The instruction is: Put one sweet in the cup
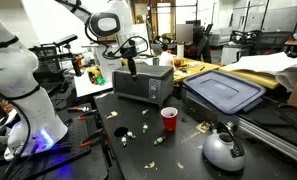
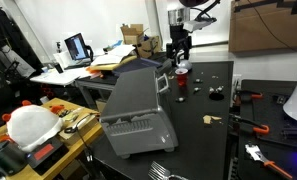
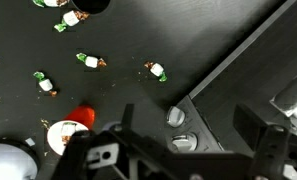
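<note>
The small red cup stands upright on the black table in front of the grey toaster oven. In the wrist view the cup is at lower left and its pale inside shows. Several wrapped sweets lie scattered on the table; one is left of centre, another lies near the oven's corner, and others show in an exterior view. My gripper is open and empty. It hangs above the oven's knob panel, well above the table.
A rounded silver kettle stands near the table's front, beyond the cup from the oven, and shows at the wrist view's lower left. A blue-lidded bin sits beside the oven. The oven fills the foreground in an exterior view.
</note>
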